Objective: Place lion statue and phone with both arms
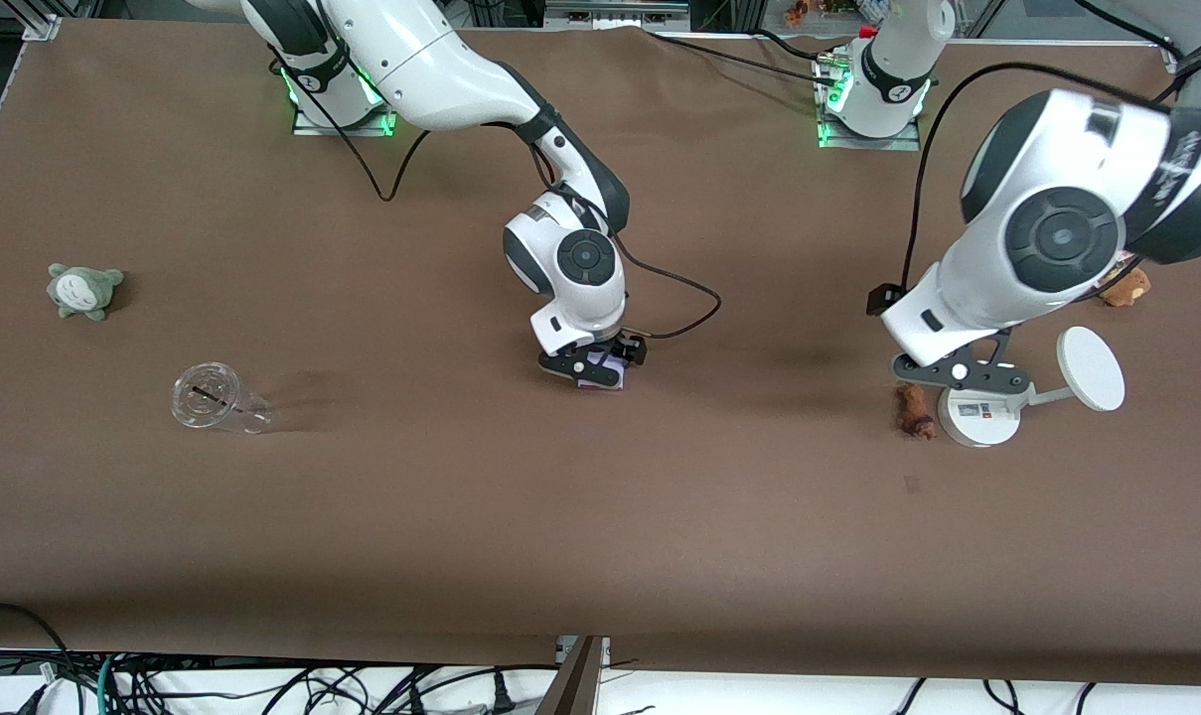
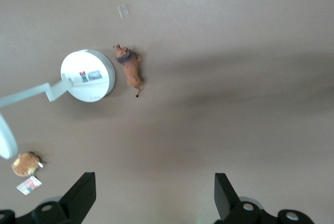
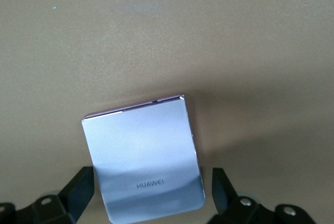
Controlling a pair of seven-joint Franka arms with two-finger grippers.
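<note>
Both grippers spread, holding nothing. Right gripper [image 1: 600, 369] low over phone [image 3: 143, 156], slab flat on table mid-table, between jaws. Left gripper [image 1: 961, 374] above white stand [image 1: 977, 415]; lion statue [image 1: 915, 411] lies just beside stand base, off jaw line.

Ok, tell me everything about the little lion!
The lion statue is a tiny, slender orange-brown figurine with a darker mane and a thin tail. It lies on the brown table beside the white stand's round base, apparently not touching it. The open left gripper is above it and holds nothing.
</note>
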